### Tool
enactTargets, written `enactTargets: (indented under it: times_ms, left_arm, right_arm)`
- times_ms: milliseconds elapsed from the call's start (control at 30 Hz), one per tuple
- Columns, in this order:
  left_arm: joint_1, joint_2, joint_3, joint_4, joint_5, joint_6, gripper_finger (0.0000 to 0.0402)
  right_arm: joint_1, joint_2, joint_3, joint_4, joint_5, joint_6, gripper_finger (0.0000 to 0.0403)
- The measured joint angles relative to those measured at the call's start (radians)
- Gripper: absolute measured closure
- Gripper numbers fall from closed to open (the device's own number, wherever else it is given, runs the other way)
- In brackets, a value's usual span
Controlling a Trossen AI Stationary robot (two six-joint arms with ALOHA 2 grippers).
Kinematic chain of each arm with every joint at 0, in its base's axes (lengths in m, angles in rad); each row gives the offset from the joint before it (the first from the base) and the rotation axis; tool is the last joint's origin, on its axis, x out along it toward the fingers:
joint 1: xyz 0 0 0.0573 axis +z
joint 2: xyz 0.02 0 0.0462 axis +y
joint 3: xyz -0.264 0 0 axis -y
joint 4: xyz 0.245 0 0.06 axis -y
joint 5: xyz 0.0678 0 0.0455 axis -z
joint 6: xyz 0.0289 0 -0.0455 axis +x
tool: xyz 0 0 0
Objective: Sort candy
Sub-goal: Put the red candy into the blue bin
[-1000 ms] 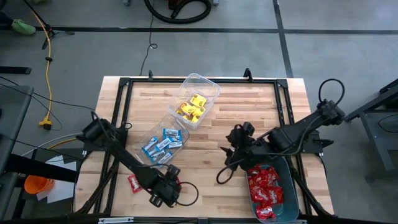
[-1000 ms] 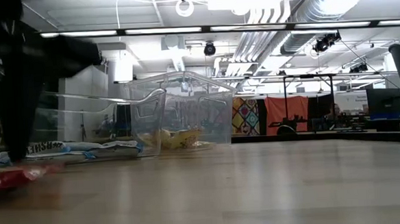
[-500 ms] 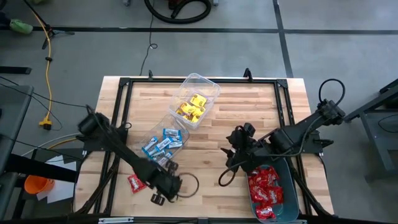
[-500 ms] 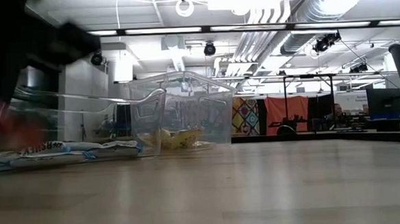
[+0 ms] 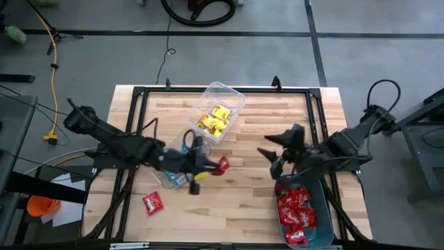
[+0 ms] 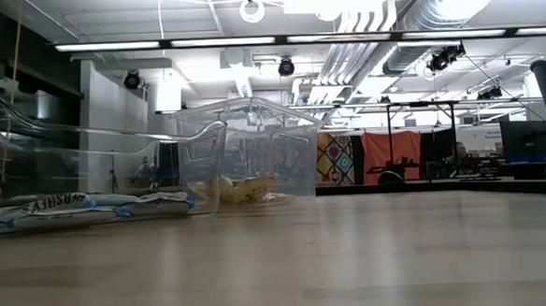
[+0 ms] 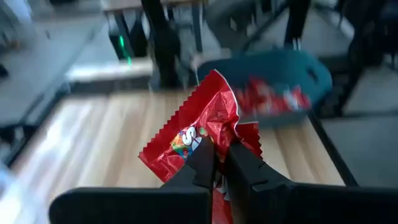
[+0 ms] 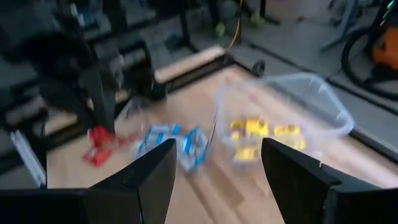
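Candy: a red packet is now pinched tight in the left gripper, lifted off the wood where it lay a second ago and carried mid-table toward the teal bin of reds. One red packet remains (front left). The right gripper rises, fingers spread, behind and left of that bin.

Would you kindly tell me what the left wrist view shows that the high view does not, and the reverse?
Only the left wrist view shows the printed face of the red candy pinched in the shut left gripper. Only the high view shows the right gripper, open, the tubs of yellow candy and blue candy, and a loose red packet on the table. Both show the teal bin of red candy.
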Motion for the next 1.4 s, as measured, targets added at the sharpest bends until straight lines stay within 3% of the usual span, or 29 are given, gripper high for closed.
enactTargets:
  times_ms: [133, 300, 500, 767, 1000, 1167, 1400]
  left_arm:
    - [0.071, 0.084, -0.001, 0.204, 0.068, 0.089, 0.0400]
    - [0.118, 0.270, 0.005, 0.460, 0.194, 0.100, 0.0401]
    - [0.135, 0.529, 0.164, 0.624, 0.277, 0.116, 0.0401]
    - [0.157, 0.792, 0.485, 0.644, 0.354, 0.198, 0.0401]
    - [0.175, 0.981, 0.692, 0.639, 0.381, 0.198, 0.0393]
    - [0.181, 1.065, 0.775, 0.640, 0.380, 0.160, 0.0382]
    - [0.181, 1.070, 0.783, 0.636, 0.370, 0.138, 0.0349]
  right_arm:
    - [0.018, -0.040, 0.000, 0.038, 0.102, -0.029, 0.0171]
    - [0.022, -0.055, 0.000, 0.066, 0.139, -0.064, 0.0171]
    - [0.020, -0.055, 0.000, 0.061, 0.143, -0.065, 0.0171]
    - [0.008, -0.055, 0.000, 0.058, 0.152, -0.056, 0.0171]
    - [-0.019, -0.055, 0.000, 0.058, 0.151, -0.054, 0.0171]
    - [-0.034, -0.055, 0.000, 0.058, 0.151, -0.054, 0.0171]
    - [-0.039, -0.054, 0.000, 0.058, 0.145, -0.053, 0.0171]
